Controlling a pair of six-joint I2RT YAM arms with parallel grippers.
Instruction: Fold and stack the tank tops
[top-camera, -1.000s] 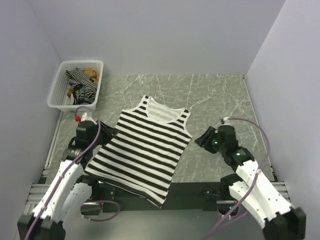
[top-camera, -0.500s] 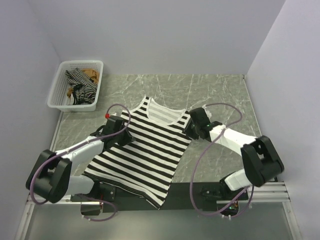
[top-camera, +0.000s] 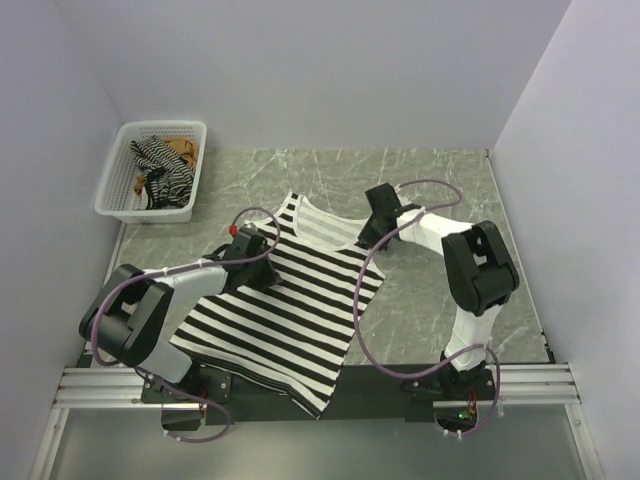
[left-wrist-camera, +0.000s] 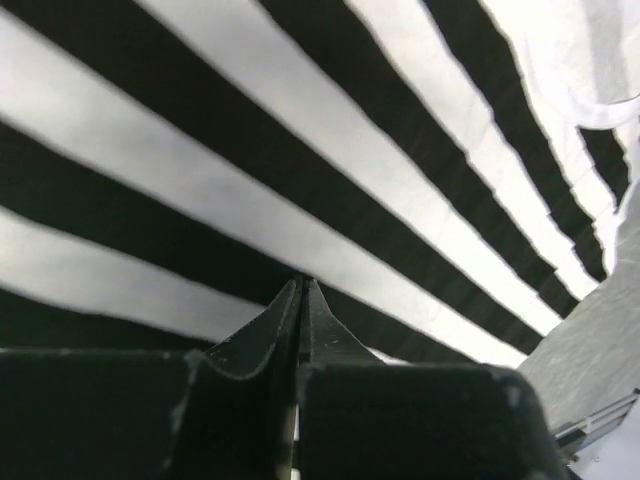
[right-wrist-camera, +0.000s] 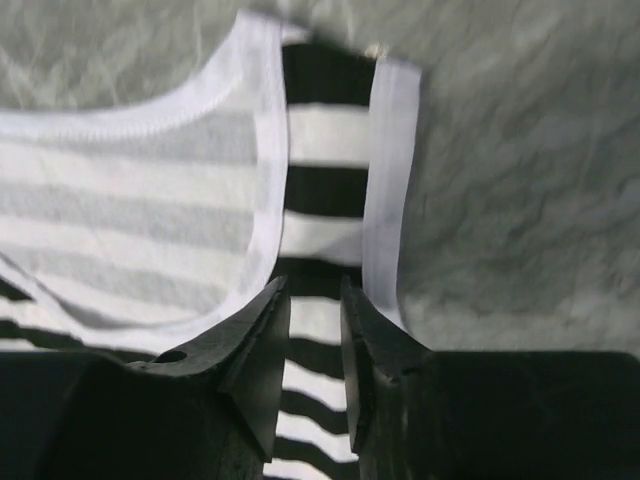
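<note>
Striped top (top-camera: 300, 310): flat, mid-table, skewed; neck far, hem near, near hem corner overhanging near edge of table (top-camera: 440, 190).
Left gripper (left-wrist-camera: 301, 282): on top's body, well in from left side edge, below neckline; jaws pressed together, pinching fabric.
Right gripper (right-wrist-camera: 315, 285): at right shoulder strap, jaws narrowly apart astride strap; clamped or not, cannot tell.
Basket (top-camera: 112, 195): far-left corner, beside left wall (top-camera: 50, 150); holds dark-striped top (top-camera: 160, 165) and tan top (top-camera: 186, 148).
Bare table surface shows far and right of striped top.
</note>
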